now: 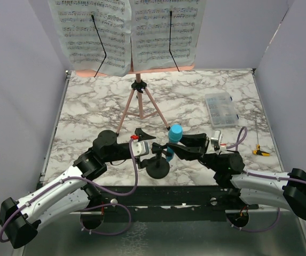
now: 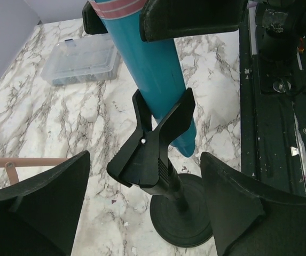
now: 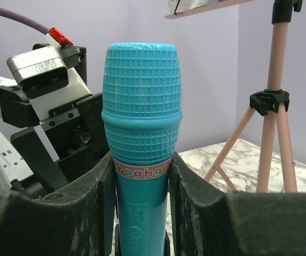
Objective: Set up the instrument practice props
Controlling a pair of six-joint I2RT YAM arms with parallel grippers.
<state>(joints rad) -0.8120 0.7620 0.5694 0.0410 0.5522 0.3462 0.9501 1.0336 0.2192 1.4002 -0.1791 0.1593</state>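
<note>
Two white sheet-music pages [image 1: 78, 32] rest on the pink tripod music stand [image 1: 138, 85], and the blue toy microphone [image 3: 142, 106] sits in the clip of the black round-based mic stand [image 2: 180, 216], with the right gripper [image 3: 142, 181] clamped on it and the left gripper [image 2: 144, 178] wide open and empty, so only the release seems left.

Colours: microphone [image 3: 142, 133] blue, grid-patterned head, pink band; mic stand [image 2: 180, 216] black; music stand [image 1: 138, 104] pink; sheet-music pages [image 1: 91, 34] white, black notation; counter [image 1: 88, 106] white marble, grey veins.

Closing in at nine, twelve and three o'clock as plain lilac walls [image 1: 14, 64]; spreading between as grey-veined marble tabletop [image 1: 88, 101]; lighting softly, evenly.
</note>
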